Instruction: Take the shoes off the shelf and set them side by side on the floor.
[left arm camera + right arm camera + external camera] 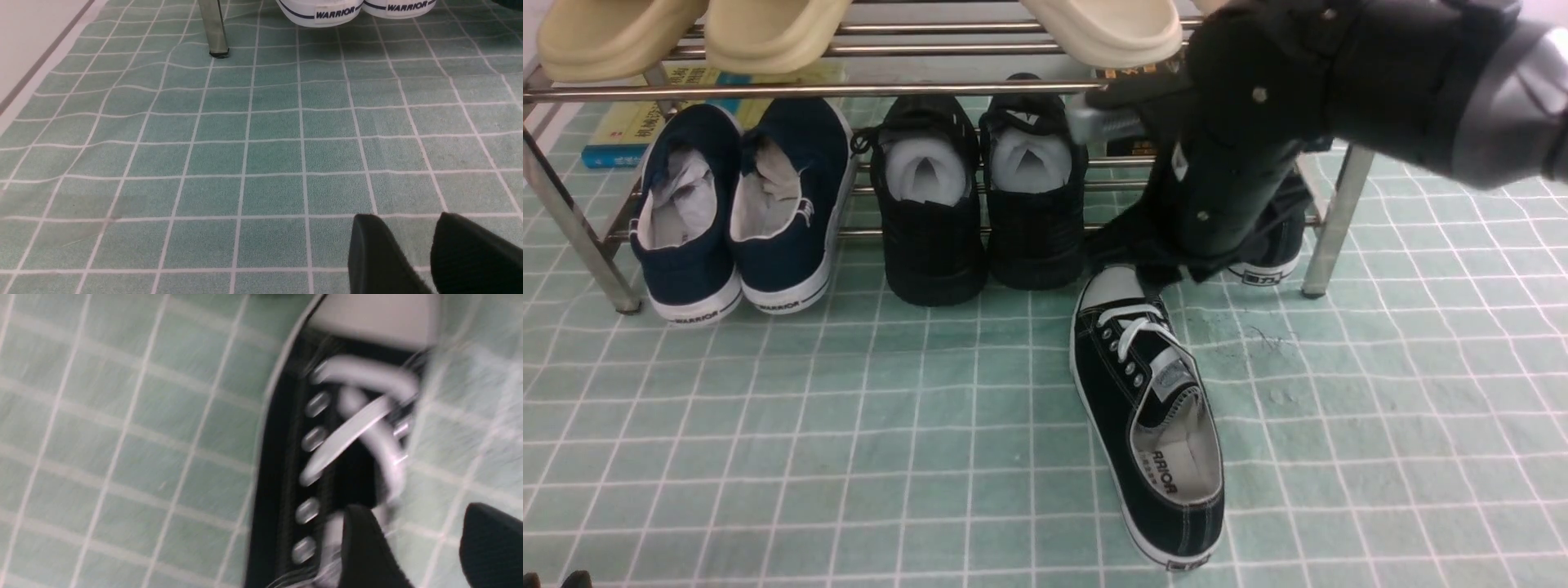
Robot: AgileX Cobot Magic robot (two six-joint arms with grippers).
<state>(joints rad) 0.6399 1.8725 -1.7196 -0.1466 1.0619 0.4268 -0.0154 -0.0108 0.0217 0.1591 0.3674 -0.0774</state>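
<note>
**A:** Step check. One black canvas sneaker [1147, 416] lies on the floor [768, 425] just in front of the shelf's [768, 88] right end. Its toe cap points at the shelf and its heel slants toward us.

**B:** Its mate [1270, 265] sits on the lower tier at the right end, mostly hidden behind the right arm. We see only the white heel, beside the right front leg [1331, 220].

**A:** Right gripper [429, 547]: fingers spread, nothing between them, hanging over the grounded sneaker's laces. That wrist picture is smeared.

**B:** Left gripper [421, 261]: fingers a little apart, empty, low over bare cloth, facing the navy slip-ons [335, 12].

**A:** We judge the task half done. The next move calls for reaching under the top rail to the mate's heel, clearing that leg, then setting it parallel beside the first. The first sneaker may need straightening.

**B:** Surface: pale green cloth with a white grid, wrinkled toward its left edge, and a stained patch [1258, 343] right of the sneaker. All-black lace-ups [980, 212] are mid-shelf, cream slippers [613, 33] up top and books [621, 131] behind.
</note>
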